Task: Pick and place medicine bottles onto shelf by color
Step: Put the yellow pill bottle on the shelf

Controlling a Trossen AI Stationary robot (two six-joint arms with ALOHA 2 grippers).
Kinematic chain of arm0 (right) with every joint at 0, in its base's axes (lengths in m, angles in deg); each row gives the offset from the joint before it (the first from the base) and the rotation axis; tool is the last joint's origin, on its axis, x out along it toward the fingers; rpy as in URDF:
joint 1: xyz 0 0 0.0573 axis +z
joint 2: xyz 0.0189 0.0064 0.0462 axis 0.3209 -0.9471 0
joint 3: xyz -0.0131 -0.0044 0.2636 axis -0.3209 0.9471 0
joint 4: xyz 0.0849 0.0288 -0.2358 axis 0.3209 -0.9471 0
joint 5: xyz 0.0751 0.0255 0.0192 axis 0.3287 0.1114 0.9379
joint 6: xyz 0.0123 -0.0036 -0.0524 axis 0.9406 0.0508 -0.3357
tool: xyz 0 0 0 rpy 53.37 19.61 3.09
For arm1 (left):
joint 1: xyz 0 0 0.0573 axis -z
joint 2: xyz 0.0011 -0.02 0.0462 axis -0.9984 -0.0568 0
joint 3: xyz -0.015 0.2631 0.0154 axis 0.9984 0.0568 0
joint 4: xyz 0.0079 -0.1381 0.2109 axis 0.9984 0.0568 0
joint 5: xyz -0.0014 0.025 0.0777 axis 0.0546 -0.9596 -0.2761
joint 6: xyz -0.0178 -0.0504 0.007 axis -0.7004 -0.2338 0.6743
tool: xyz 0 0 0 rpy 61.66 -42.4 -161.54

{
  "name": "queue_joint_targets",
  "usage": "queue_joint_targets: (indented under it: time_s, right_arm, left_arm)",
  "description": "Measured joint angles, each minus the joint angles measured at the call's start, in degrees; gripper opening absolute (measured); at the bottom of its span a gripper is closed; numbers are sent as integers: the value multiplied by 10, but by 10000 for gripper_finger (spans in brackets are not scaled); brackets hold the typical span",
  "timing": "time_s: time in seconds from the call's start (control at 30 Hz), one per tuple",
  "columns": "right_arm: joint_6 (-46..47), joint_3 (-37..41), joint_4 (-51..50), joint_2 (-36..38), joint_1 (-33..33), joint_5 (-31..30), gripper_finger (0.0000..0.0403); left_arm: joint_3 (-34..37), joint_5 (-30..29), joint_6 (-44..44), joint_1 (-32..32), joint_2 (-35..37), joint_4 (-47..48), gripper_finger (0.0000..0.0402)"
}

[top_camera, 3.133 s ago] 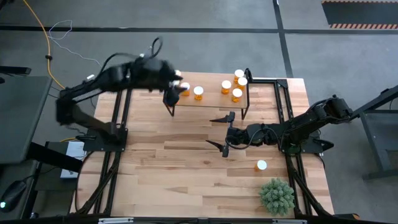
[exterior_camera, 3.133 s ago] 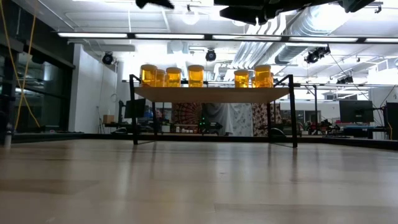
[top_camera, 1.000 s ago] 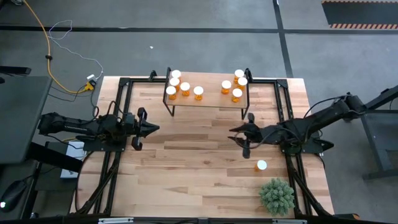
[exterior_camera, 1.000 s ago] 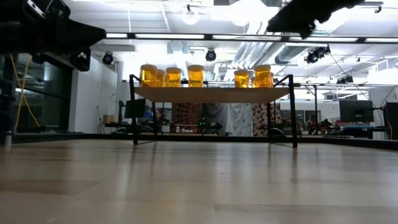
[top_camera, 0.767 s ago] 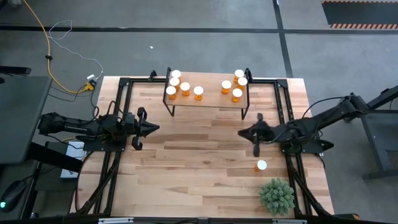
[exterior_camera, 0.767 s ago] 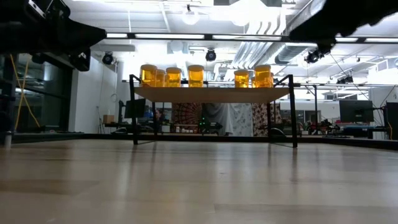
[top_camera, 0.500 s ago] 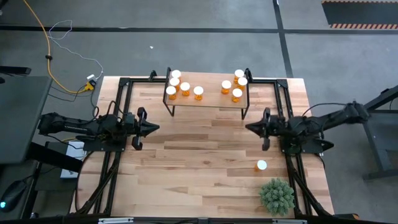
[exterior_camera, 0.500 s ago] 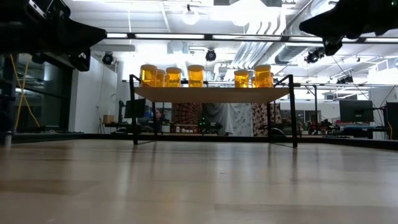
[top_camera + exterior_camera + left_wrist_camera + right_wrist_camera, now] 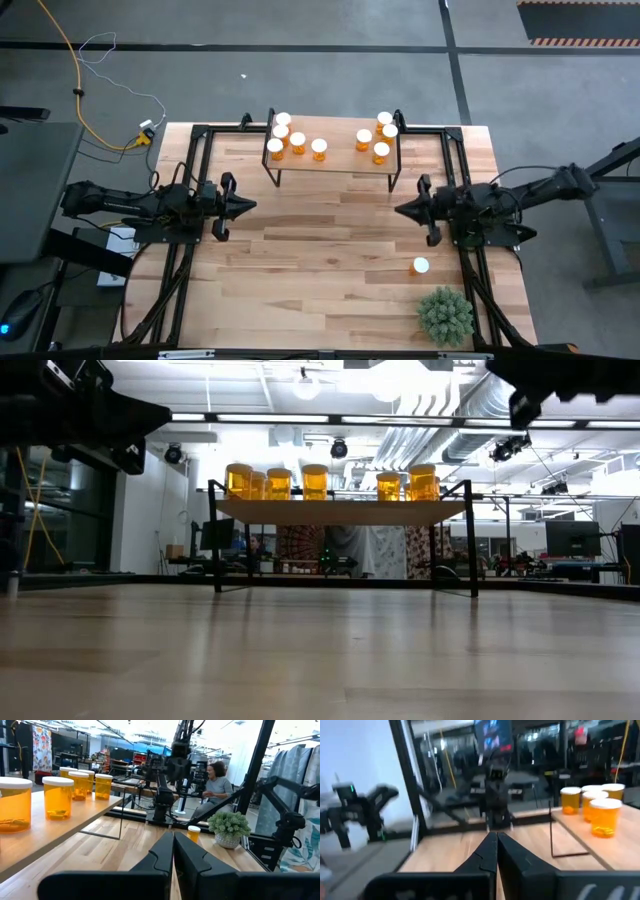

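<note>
Nine orange pill bottles [image 9: 298, 142] stand on the shelf [image 9: 335, 165] in two clusters: five toward its left end, four [image 9: 381, 152] toward its right, presumably the sorting the task asks for. One more pill bottle [image 9: 421, 266] stands alone on the counter [image 9: 300, 260], well in front of the shelf's right end and just behind the green plant [image 9: 445, 315], so it looks unplaced. The left claw [image 9: 245, 206] is clenched on nothing and parked off the shelf's left front corner. The right claw [image 9: 400, 211] is also clenched and empty, between the shelf's right end and the lone bottle; it would need to release before any grasp.
</note>
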Motion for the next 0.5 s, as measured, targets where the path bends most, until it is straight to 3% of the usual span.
queue_joint_targets:
  time_s: [0.1,0.23,0.5]
  right_arm:
    - [-10,-66,-64,-59,34,-42,0]
    - [51,-179,-259,-129,63,-97,0]
    - [294,-387,-594,-275,80,-58,22]
  left_arm:
    - [0,0,0,0,0,0,3]
    - [0,0,0,0,0,0,3]
    - [0,0,0,0,0,0,3]
